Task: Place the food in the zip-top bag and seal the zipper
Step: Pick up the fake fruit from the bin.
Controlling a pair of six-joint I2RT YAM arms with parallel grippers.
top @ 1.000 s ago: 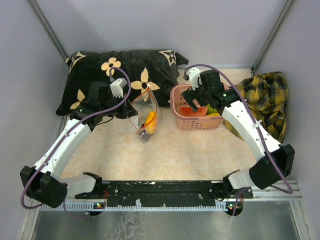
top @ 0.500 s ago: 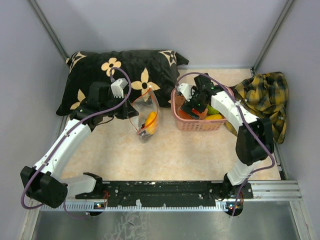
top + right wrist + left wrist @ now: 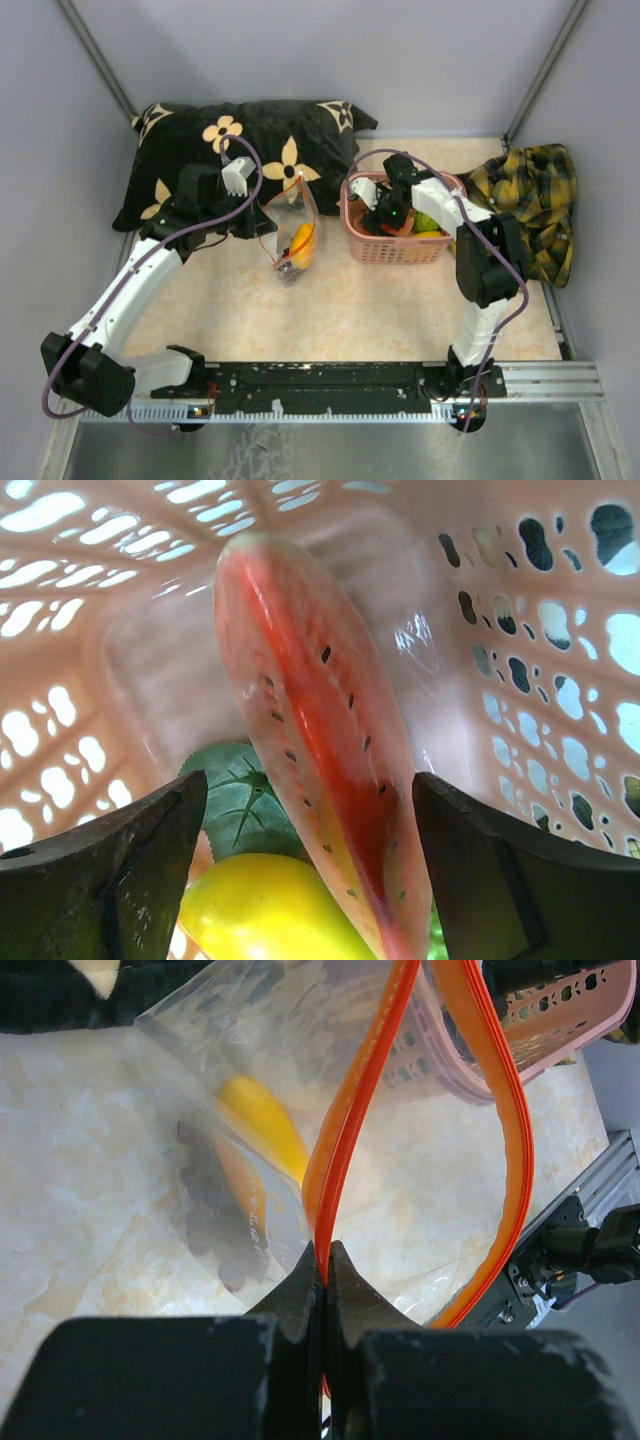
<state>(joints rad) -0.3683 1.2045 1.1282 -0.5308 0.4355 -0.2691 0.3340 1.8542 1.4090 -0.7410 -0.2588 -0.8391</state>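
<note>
Zip-top bag: clear, held upright over the table, just left of the pink basket. It contains a yellow piece and something dark, probably the grape bunch. Zipper: red-orange, unsealed, mouth gaping, one end pinched in the clenched left tool. Watermelon slice: on edge in the basket, beside a yellow fruit and a green leafy piece, between the spread, released fingers of the right tool. Step in hand: picking the slice. Next move calls for closing on its flat flanks, lifting clear and carrying it to the bag mouth. Surroundings: beige marbled table, black flowered pillow, plaid cloth, grey walls.
</note>
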